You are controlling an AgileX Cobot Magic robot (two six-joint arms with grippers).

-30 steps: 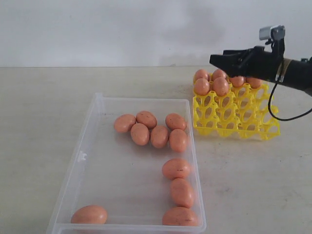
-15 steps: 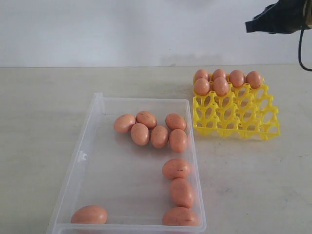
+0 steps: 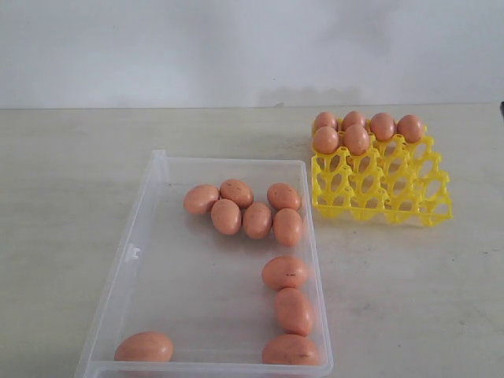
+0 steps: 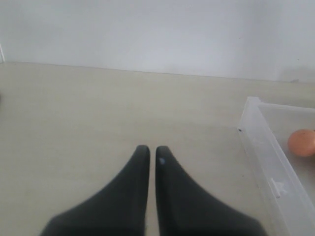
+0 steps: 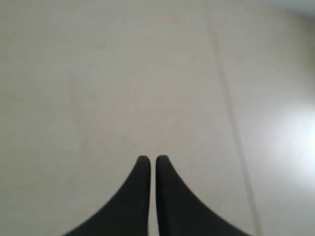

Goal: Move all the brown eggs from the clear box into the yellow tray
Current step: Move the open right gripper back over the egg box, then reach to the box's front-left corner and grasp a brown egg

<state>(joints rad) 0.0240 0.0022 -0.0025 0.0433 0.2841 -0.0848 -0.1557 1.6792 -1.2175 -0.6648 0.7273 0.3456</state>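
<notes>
Several brown eggs (image 3: pixel 257 220) lie loose in the clear box (image 3: pixel 146 206), most along its right side and one at the near left corner. In the yellow tray (image 3: pixel 394 201) several more brown eggs (image 3: pixel 356 139) fill the far cups. Neither arm shows in the exterior view. The left wrist view has my left gripper (image 4: pixel 149 150) shut and empty above bare table, with a corner of the clear box (image 4: pixel 266 157) and one brown egg (image 4: pixel 301 142) off to the side. My right gripper (image 5: pixel 149 160) is shut and empty over bare tabletop.
The box and tray rest on a pale beige table (image 3: pixel 71 173) in front of a plain white wall (image 3: pixel 197 47). The tray's near rows of cups stand open.
My right arm, which was over the tray's far row a second ago, has lifted up and away out of the exterior view. Its jaws have gone from open to shut.
</notes>
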